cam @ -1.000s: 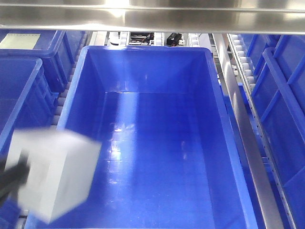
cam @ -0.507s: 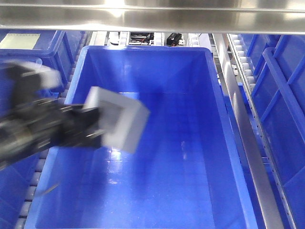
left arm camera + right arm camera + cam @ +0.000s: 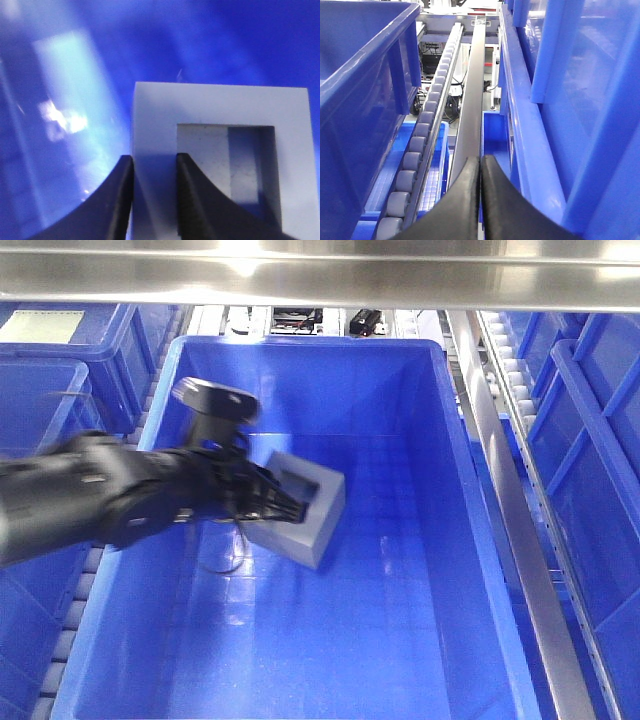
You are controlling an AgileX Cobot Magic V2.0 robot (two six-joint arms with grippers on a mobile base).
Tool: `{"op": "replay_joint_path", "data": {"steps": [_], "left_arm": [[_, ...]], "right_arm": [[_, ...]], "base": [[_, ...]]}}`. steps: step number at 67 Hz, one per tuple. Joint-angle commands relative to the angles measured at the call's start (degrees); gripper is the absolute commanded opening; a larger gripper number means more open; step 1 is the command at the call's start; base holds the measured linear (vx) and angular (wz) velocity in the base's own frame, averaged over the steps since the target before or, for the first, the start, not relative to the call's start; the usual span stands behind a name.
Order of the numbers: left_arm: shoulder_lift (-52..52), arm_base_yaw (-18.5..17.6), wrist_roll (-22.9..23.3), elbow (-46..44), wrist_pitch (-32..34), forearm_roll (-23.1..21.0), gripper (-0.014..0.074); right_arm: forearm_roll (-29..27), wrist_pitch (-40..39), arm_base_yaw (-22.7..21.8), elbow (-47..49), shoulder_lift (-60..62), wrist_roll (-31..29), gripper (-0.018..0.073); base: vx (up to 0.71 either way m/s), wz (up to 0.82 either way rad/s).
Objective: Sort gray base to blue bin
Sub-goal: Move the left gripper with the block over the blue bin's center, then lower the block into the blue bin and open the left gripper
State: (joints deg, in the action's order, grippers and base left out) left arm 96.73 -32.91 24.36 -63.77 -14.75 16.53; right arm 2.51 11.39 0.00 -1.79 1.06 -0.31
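Blue bin (image 3: 470, 540): you are looking at a wide, deep tub; every place below is given relative to it.
Left arm (image 3: 110, 505): it is reaching over the bin's left rim, so a careless pull-out is risking a knock on that wall.
Gray base (image 3: 305, 505): it is hanging tilted inside the bin, left of centre, seemingly above the floor; a release from here is likely letting it tumble and bounce.
Left gripper (image 3: 154, 197): its jaws are pinching only one side of the block's frame, one finger in the recess; that thin hold is risking a twist or slip.
Right gripper (image 3: 480, 200): its jaws are pressed together on nothing, outside the bin by the roller track (image 3: 420, 150).
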Motion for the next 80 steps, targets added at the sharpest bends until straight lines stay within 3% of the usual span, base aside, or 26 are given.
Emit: {"op": "replay_joint_path", "data": {"steps": [1,15,35,43,55,62,80], "left_arm": [[-0.87,-0.39,0.42,-2.73,4.62,-0.48,0.0027],[1.53,-0.39,0.42,-2.67,4.11,-0.86,0.0091],[-0.04,-0.39,0.37,-2.67,3.31,-1.33,0.0367],[-1.91,-0.39,0.37,-2.67,1.61,-1.33,0.0438],[-6.09,-0.45,-1.89,-1.71,-2.23,-1.33,0.0449],[-10.49,-1.21,-4.28,1.89,-0.06,-1.33,0.0449],[-26.43,-5.01,-4.37,14.70,7.11,-1.29,0.0449]], "right_arm": [[0.49,-4.18,-0.30,-0.32,0.42,-0.38,-0.0005],[0.49,-4.18,-0.30,-0.32,0.42,-0.38,-0.0005],[0.49,-4.18,-0.30,-0.32,0.42,-0.38,-0.0005],[0.49,-4.18,-0.30,-0.32,0.42,-0.38,-0.0005],[0.49,-4.18,-0.30,-0.32,0.42,-0.38,-0.0005],[0.49,-4.13,-0.30,-0.32,0.42,-0.38,-0.0005],[0.49,-4.07,-0.30,-0.32,0.42,-0.38,-0.0005]], "base": [[0.00,0.00],[0.00,0.00],[0.00,0.00],[0.00,0.00],[0.00,0.00],[0.00,0.00],[0.00,0.00]]}}
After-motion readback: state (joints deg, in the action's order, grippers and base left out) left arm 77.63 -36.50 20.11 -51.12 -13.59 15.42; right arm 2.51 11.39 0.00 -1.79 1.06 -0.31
